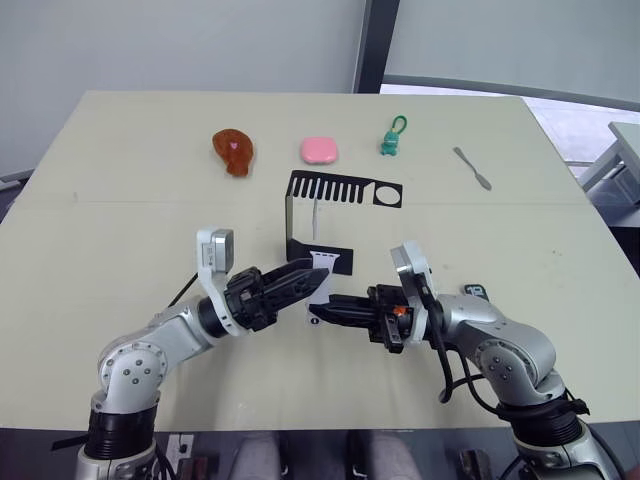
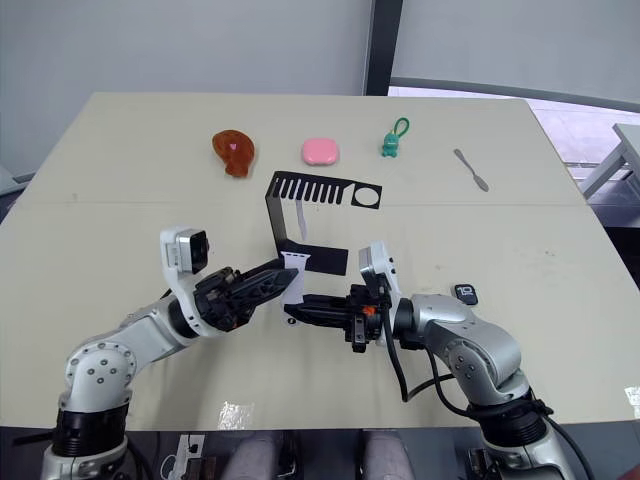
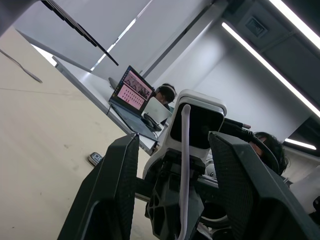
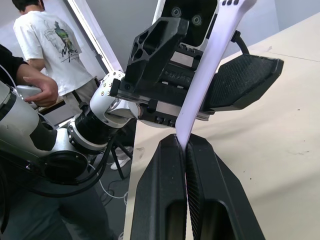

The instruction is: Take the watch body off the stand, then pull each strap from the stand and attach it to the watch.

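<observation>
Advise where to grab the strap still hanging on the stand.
Pinch the hanging strap at its free lower half, with the fingers on its flat faces. Come from the robot's near side: the upright wall of the stand blocks the strap's left, and the comb slots seem to open toward the robot, so it should slide out that way.

Beige table [image 1: 120, 230] before grey wall [image 1: 150, 40]; ceiling strip lights [image 3: 270, 60].

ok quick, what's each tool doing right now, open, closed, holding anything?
Left tool: open, fingers either side of the strap.
Right tool: closed on the strap's end.
</observation>
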Tool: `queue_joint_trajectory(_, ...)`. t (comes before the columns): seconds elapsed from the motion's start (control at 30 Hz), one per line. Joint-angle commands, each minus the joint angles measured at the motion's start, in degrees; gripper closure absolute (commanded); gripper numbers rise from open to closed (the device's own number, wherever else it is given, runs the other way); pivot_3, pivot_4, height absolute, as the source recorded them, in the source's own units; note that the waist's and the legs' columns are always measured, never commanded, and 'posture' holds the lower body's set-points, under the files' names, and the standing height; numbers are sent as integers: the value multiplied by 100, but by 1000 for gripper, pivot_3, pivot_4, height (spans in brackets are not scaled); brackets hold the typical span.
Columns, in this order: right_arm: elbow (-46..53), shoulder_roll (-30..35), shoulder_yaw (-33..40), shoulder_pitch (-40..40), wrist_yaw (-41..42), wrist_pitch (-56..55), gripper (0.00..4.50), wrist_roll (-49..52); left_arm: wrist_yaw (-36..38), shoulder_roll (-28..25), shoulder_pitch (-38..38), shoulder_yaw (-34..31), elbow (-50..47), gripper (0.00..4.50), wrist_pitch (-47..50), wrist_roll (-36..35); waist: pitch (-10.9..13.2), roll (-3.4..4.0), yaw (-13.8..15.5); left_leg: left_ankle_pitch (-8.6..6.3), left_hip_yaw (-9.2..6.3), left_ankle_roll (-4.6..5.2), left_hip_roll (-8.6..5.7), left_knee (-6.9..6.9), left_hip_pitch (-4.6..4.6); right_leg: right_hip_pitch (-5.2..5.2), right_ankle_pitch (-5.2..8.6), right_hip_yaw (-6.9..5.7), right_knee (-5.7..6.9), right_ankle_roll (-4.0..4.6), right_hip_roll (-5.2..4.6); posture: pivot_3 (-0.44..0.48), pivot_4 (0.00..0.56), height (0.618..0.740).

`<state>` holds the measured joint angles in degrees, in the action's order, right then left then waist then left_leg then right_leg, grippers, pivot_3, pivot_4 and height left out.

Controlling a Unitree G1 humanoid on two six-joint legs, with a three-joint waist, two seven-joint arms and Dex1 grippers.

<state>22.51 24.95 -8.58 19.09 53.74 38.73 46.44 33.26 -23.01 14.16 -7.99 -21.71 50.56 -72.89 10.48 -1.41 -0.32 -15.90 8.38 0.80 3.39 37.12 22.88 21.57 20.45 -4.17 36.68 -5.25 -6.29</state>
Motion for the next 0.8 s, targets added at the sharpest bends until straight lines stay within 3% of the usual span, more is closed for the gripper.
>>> queue_joint_trajectory(0.03,257,17,11,-32,128,-105,4500,49,15,33,82,-5,-73,2138,-18,-150,0,0,-2,0,0,0,0,0,0,0,0,0,0,0,0,0,150,740)
queue_joint_trajectory(0.33,268,25,19,-39,122,-107,4500,45,29,32,93,6,-59,2138,18,-143,0,0,-1,0,0,0,0,0,1,0,0,0,-1,0,0,0,150,740)
queue_joint_trajectory(0.43,270,29,20,-38,123,-103,4500,45,34,53,98,12,-61,2891,9,-146,0,0,0,0,0,0,0,0,1,0,0,-1,-1,0,0,0,150,740)
queue_joint_trajectory(0.53,272,39,18,-35,127,-96,4500,45,51,69,89,28,-73,4330,8,-144,0,0,1,0,-1,0,0,0,2,0,0,-1,-2,0,0,0,150,740)
queue_joint_trajectory(0.8,280,182,19,-40,122,121,4500,129,188,77,50,44,-123,4444,-105,-1,0,0,3,0,-1,0,0,0,3,0,0,-2,-4,0,0,0,150,740)
